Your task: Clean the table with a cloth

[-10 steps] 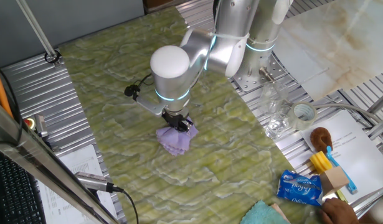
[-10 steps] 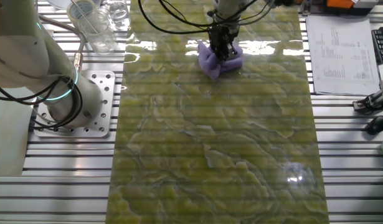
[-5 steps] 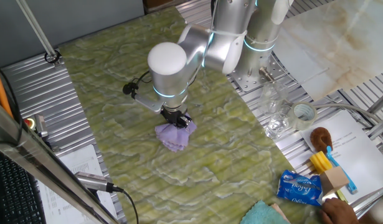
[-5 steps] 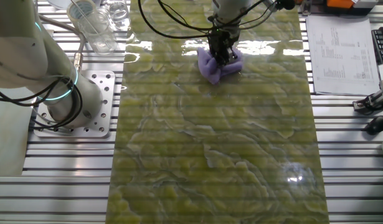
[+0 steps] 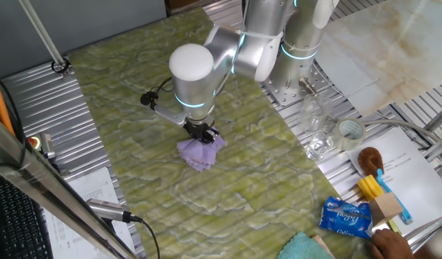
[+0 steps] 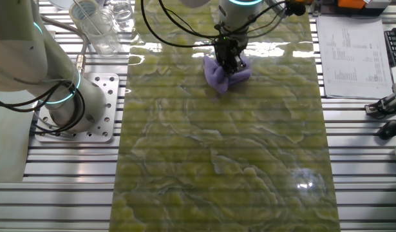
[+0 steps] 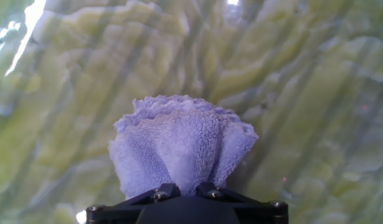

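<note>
Your gripper is pinched tight on the cloth, black fingers nearly together with a bunch of fabric between them. In the hand view the gripper shows only as a dark bar along the bottom edge, and the cloth fans out from it in soft folds. The fabric is lilac, thick and nubbly like terry, with a wavy scalloped edge at the far side. Its lower part lies crumpled on the table, roughly mid-surface and toward the arm's side; from the other fixed view the cloth sits near the far end of the covering, under the gripper.

The table covering is glossy, green-yellow with wavy veins, and it catches bright glare near the cloth. Ribbed grey metal flanks it. Off the covering, to one side, you have clear glasses, a tape roll, a blue packet, a brown brush on papers, and a teal cloth at the lower edge, all well apart from the gripper.
</note>
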{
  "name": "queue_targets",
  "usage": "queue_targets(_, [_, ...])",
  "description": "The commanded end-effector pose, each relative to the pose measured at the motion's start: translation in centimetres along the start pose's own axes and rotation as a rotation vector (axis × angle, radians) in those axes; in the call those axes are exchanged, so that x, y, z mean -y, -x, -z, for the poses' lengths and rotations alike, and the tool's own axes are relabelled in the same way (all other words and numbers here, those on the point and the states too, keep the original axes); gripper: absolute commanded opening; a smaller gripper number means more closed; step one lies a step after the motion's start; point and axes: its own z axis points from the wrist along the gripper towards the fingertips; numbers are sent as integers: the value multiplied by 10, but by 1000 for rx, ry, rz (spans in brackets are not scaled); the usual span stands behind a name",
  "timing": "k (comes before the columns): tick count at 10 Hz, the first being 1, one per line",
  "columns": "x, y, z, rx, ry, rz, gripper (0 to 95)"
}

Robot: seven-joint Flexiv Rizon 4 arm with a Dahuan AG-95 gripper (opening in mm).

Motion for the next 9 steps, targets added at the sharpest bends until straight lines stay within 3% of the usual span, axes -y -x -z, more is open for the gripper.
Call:
queue_targets(1, [5,-2,-2,-1,-2,5,0])
queue_targets(7, [21,-16,-3,-6,-19,33,0])
queue_targets(9, [28,-13,3,-13,-10,35,0])
